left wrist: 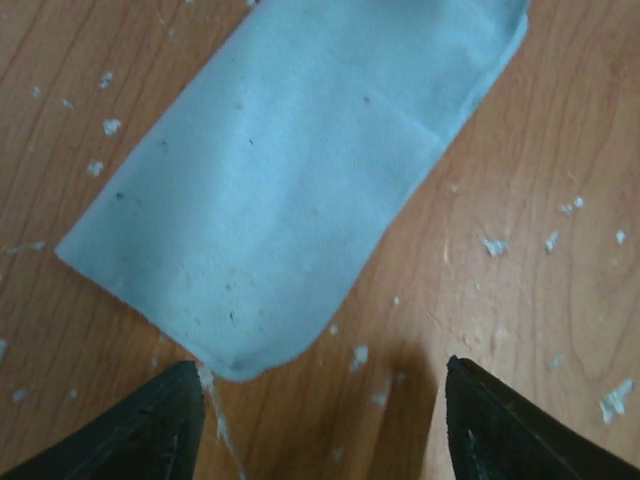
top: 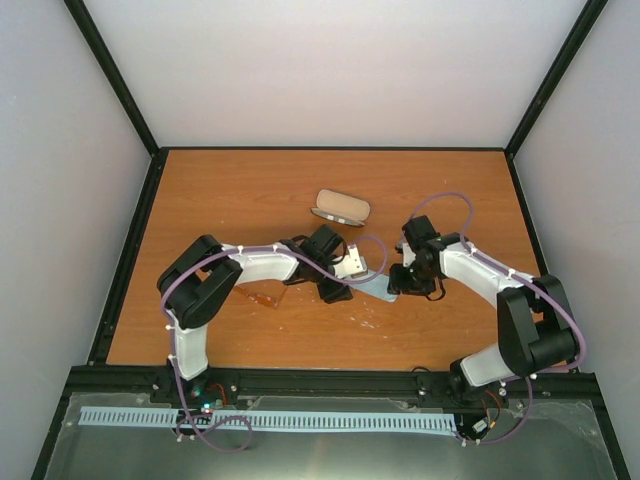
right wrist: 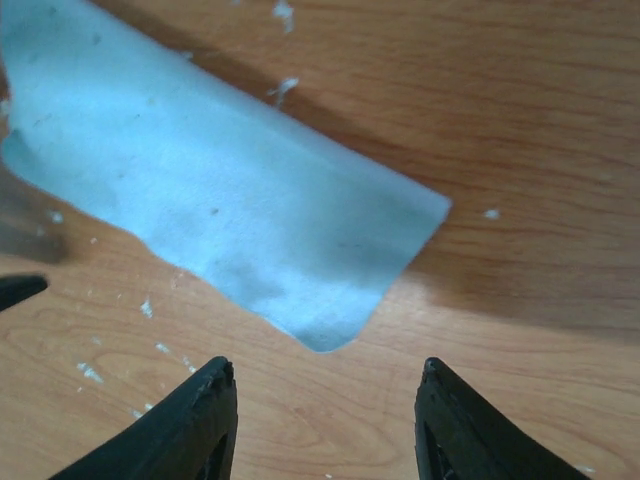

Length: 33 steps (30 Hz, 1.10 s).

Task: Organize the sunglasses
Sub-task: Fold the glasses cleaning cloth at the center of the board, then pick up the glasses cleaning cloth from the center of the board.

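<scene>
The folded light-blue cloth [top: 376,291] lies flat on the wooden table between my two grippers. In the left wrist view the cloth [left wrist: 300,170] has one corner just ahead of my left gripper [left wrist: 320,372], which is open and empty. In the right wrist view the cloth [right wrist: 220,200] has a corner just ahead of my right gripper [right wrist: 328,370], also open and empty. From above, the left gripper [top: 336,291] and right gripper [top: 404,284] flank the cloth. An orange-brown bit of the sunglasses [top: 263,298] shows by the left arm, mostly hidden.
The grey-brown case [top: 342,207] lies open further back on the table [top: 250,190]. White specks litter the wood around the cloth. A black frame runs along the table's edges, with walls on three sides.
</scene>
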Each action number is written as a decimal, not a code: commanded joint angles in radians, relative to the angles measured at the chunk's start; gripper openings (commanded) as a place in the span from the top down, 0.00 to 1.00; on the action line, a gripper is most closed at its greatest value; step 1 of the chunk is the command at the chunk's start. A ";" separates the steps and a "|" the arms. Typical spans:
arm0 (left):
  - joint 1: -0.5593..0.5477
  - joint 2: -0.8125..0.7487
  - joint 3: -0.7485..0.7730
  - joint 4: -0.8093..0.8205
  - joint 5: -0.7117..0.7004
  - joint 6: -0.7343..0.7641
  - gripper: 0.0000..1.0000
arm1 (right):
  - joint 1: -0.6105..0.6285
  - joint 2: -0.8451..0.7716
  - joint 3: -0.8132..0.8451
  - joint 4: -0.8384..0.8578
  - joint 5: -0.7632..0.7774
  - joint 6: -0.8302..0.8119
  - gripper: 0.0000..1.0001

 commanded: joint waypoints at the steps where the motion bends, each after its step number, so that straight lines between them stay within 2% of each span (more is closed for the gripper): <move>1: -0.008 -0.080 -0.038 0.000 -0.010 -0.007 0.31 | 0.001 -0.026 0.021 0.015 0.124 0.062 0.50; 4: -0.009 -0.138 -0.064 0.017 0.006 -0.021 0.21 | -0.001 0.014 0.033 0.032 0.129 0.080 0.45; 7: -0.009 -0.193 -0.079 0.039 0.000 -0.038 0.17 | 0.001 0.054 0.041 0.053 0.128 0.089 0.43; 12: 0.017 -0.236 -0.073 0.053 -0.001 -0.056 0.15 | 0.003 0.100 0.061 0.065 0.140 0.103 0.41; 24: 0.085 -0.223 -0.070 0.055 0.006 -0.062 0.15 | 0.037 0.192 0.097 0.072 0.159 0.127 0.43; 29: 0.100 -0.216 -0.060 0.062 0.004 -0.063 0.15 | 0.053 0.214 0.091 0.076 0.156 0.140 0.48; 33: 0.108 -0.196 -0.046 0.062 -0.005 -0.057 0.15 | 0.062 0.228 0.085 0.072 0.158 0.148 0.60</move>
